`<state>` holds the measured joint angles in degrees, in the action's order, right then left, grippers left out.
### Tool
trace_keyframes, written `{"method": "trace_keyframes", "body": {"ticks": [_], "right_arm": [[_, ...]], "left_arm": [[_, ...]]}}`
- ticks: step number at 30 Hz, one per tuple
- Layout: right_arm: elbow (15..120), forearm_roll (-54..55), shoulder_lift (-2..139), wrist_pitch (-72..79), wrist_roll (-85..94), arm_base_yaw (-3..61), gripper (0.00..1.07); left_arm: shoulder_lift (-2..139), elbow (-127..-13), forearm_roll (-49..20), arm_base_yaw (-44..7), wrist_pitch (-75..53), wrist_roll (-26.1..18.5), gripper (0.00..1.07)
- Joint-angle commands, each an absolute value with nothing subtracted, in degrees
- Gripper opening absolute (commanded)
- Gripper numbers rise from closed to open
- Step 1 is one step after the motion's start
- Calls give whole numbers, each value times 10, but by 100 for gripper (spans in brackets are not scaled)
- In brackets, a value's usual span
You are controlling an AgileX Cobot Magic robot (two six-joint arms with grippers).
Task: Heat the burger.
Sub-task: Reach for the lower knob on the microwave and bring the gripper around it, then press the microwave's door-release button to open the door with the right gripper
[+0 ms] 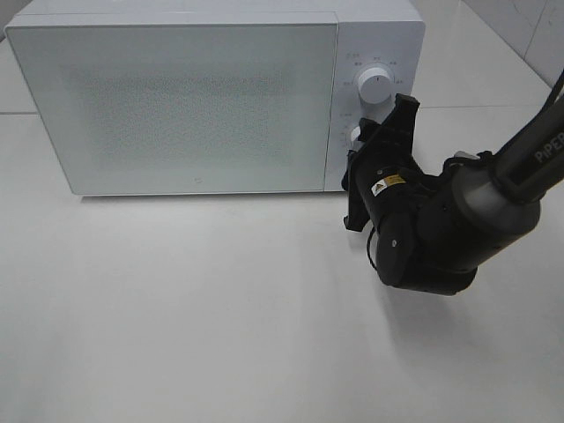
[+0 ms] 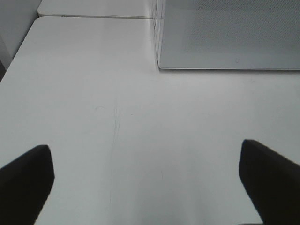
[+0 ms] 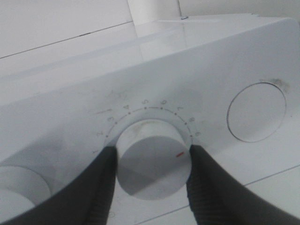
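The left hand (image 2: 147, 171) gapes wide over the counter (image 2: 93, 93), holding nothing; the microwave (image 1: 176, 106) door is shut and the burger shows nowhere, presumably inside; at centre frame the right hand (image 3: 152, 153) clasps the timer knob (image 3: 152, 165), so time-setting looks in hand; next, a steady twist; digits up to 9 ring it; the arm at right reads "PiPER" (image 1: 548, 145).

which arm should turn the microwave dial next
Right: its fingers clamp the numbered dial on the microwave, while the left gripper hangs open over the table, away from the controls.
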<state>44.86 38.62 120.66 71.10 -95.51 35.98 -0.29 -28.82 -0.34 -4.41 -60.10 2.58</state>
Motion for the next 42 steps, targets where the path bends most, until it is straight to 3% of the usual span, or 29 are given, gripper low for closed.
{"method": "trace_keyframes", "body": {"ticks": [1,3,11,26,42], "right_arm": [[457,337,1199,715,-945,362,44],[454,337,1199,715,-942,362,45],[428,333,1184,709,-907,363,69],[336,291,1102,639,-803,363,70],[330,260,945,300,-341,354,69]], "left_arm": [[-14,-286,-5,-43,-594,28,100],[-14,-286,-5,-43,-594,28,100],[-14,-286,-5,-43,-594,28,100],[-14,-286,-5,-43,-594,28,100],[-14,-286,-5,-43,-594,28,100]]}}
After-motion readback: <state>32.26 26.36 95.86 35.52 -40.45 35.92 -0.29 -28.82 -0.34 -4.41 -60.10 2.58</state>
